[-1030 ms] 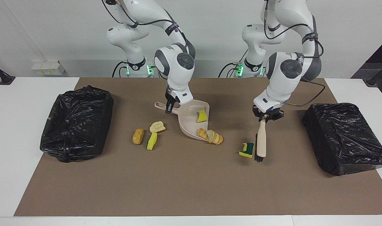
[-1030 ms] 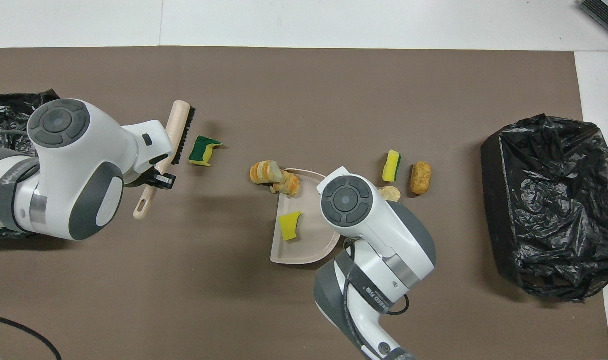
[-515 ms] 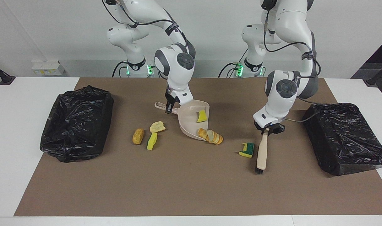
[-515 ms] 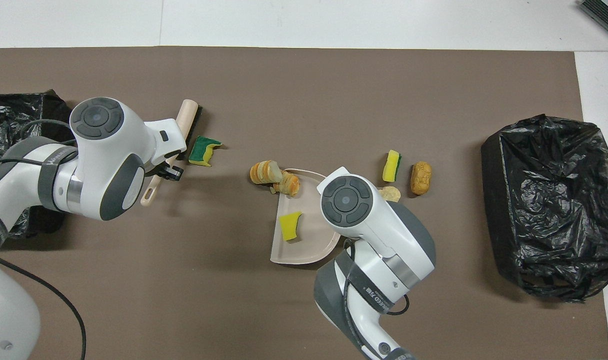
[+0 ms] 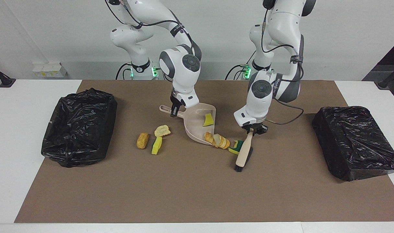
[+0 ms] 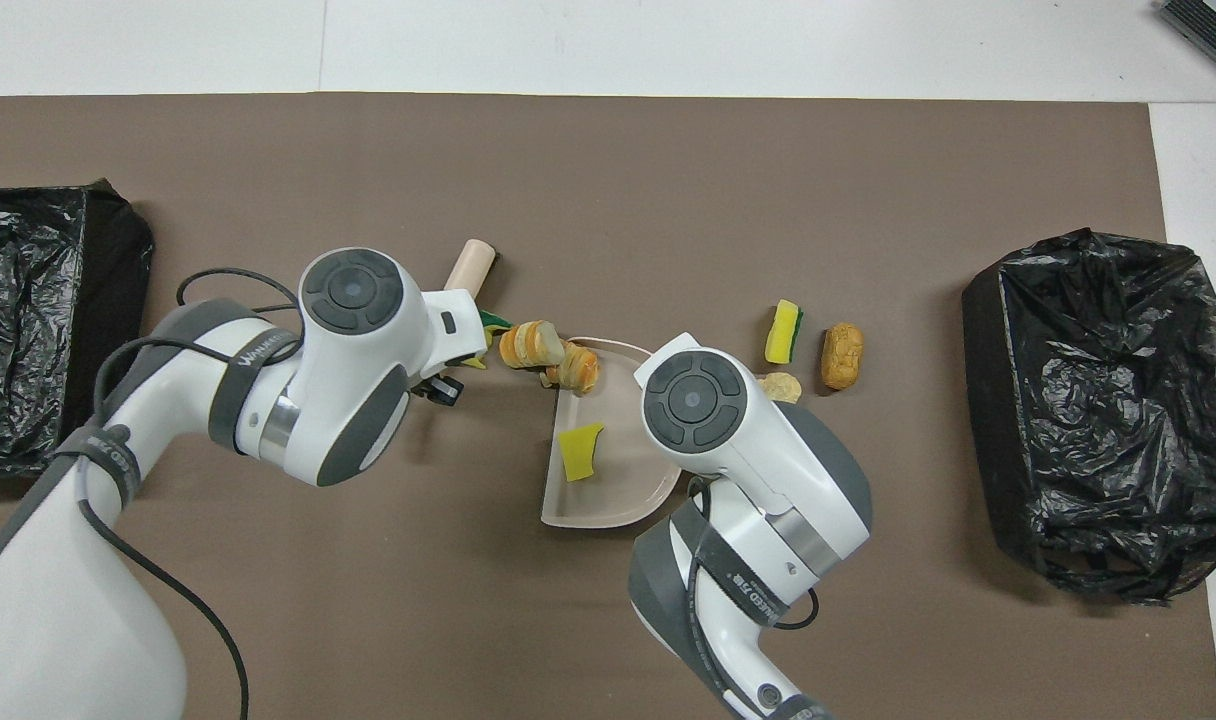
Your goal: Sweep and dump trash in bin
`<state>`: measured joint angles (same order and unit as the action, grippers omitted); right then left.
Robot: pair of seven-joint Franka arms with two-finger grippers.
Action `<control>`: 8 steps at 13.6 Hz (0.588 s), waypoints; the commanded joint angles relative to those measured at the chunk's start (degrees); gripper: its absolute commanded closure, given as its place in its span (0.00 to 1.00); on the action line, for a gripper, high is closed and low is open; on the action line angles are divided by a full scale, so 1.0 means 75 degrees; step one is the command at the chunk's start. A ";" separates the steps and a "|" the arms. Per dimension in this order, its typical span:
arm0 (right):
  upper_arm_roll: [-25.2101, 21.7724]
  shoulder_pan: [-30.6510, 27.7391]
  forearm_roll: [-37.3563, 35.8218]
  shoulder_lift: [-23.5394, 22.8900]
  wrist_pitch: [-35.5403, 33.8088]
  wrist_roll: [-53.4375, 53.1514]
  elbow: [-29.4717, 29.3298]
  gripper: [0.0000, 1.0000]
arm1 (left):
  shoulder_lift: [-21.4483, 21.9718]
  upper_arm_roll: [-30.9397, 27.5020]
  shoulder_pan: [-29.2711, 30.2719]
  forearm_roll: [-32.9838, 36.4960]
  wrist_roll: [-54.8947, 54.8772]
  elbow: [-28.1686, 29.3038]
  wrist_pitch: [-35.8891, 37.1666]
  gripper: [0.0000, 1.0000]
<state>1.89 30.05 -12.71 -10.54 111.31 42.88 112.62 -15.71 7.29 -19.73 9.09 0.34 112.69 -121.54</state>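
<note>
Brush and dustpan held at the middle of the brown mat

No writing can be read with certainty. The left gripper [image 5: 254, 130] is closed on the handle of the beige hand brush [image 5: 244, 153], whose black bristles touch a green-and-yellow sponge scrap [image 5: 236, 145] pressed against the sliced bread-like lumps [image 5: 219, 140] at the lip of the beige plastic dustpan [image 5: 193, 124]. The right gripper [image 5: 175, 111] is clamped on the dustpan's handle. A yellow sponge piece [image 6: 579, 450] lies in the pan. Three scraps [image 5: 155, 137] lie on the mat toward the black-lined bin [image 5: 78, 126] at the right arm's end
</note>
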 commanded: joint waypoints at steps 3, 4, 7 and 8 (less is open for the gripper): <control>0.0064 -0.0116 -0.0052 -0.0083 0.0205 -0.0045 0.0043 1.00 | 0.0992 -0.0082 -0.1188 -0.0974 0.0892 0.1053 0.0595 1.00; 0.0064 -0.0128 -0.0040 -0.0094 0.0205 -0.0045 0.0043 1.00 | 0.1132 -0.0082 -0.1422 -0.1256 0.0973 0.1088 0.0794 1.00; 0.0064 -0.0175 -0.0029 -0.0095 0.0205 -0.0045 0.0066 1.00 | 0.1636 -0.0082 -0.2031 -0.1947 0.1464 0.1088 0.1334 1.00; 0.0064 -0.0186 -0.0029 -0.0095 0.0229 -0.0034 0.0078 1.00 | 0.1765 -0.0082 -0.2254 -0.2089 0.1779 0.1065 0.1393 1.00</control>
<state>1.89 29.69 -12.67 -10.98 111.48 42.88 112.62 -6.45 7.56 -33.55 -4.22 10.50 118.84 -112.43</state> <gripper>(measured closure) 0.683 0.740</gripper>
